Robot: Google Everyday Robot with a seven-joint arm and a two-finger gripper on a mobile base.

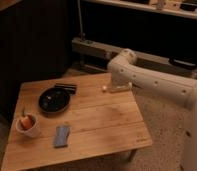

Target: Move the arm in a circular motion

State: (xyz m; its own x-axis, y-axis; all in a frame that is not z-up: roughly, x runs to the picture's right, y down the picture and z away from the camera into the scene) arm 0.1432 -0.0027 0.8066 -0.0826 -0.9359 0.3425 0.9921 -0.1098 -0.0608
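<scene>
Off-white arm, dark screw holes; pale gripper at the far edge of the honey-brown wood-grain table. On the table: black dish, white cup, blue-grey pad.

The scene was dim and warm-toned, lit softly from above. The pale arm caught the most light; the wooden table glowed dull orange. The gripper, under the arm's bend at the table's far right edge, sat in shade. The far wall was nearly black
</scene>
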